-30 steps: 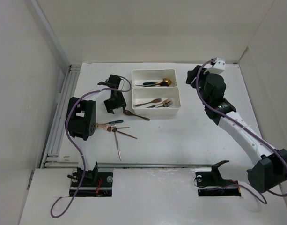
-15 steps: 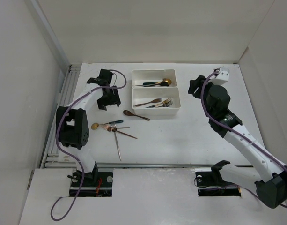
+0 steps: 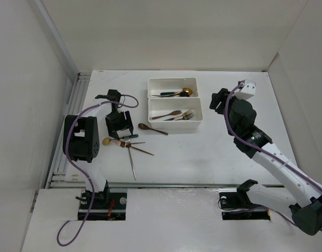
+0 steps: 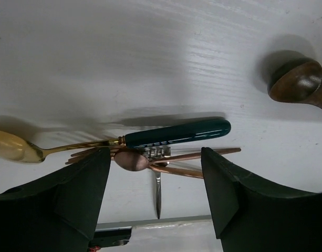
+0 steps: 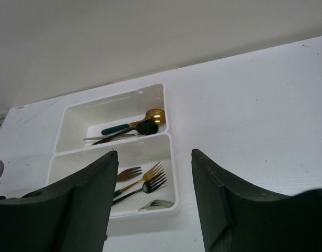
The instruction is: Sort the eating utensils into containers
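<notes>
Only the left wrist view resolves the loose pile: a teal-handled gold spoon (image 4: 174, 132) lies on the surface (image 4: 150, 47) across copper-rose utensils (image 4: 203, 153), seen between the fingers of the spread, empty left pincer (image 4: 154, 157). The right wrist view, with the right pincer (image 5: 154, 155) also spread and empty, shows forks (image 5: 142, 178) in the near tray (image 5: 61, 165) and spoons (image 5: 145, 123) in the far tray (image 5: 76, 113).

- White table (image 3: 203, 152), matte, with faint grain in the left wrist view.
- Plain white back wall (image 3: 171, 31).
- Left panel (image 3: 24, 105) and right panel (image 3: 308, 79), both white, box the table in.
- Side rail (image 3: 66, 126), metal, runs along the table's left edge.
- Near rail (image 3: 171, 185) runs across its front edge.
- White board (image 3: 171, 226) lies nearest the camera (two dark cutouts (image 3: 122, 210) in it).
- Light is even and shadows are soft.
</notes>
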`<state>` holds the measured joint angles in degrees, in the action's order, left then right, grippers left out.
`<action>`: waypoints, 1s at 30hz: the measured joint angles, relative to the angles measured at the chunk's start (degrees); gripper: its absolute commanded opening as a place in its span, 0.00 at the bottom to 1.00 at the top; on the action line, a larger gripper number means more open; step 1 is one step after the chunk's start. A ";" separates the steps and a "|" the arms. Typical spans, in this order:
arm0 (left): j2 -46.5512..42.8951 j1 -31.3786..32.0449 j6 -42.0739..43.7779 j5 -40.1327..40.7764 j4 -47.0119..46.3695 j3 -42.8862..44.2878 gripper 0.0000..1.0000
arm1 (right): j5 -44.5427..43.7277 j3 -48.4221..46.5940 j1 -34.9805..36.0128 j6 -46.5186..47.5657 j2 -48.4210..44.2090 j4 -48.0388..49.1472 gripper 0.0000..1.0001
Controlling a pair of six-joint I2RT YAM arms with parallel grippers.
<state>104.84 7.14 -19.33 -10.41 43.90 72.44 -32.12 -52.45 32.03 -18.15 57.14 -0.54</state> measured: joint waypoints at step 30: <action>12.74 -6.82 0.79 2.86 -4.07 14.97 0.67 | -3.48 -8.41 1.42 3.04 13.97 -1.38 0.63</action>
<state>117.58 0.32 -18.55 -7.55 39.83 87.42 -35.59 -60.86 33.45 -15.11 71.11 -1.91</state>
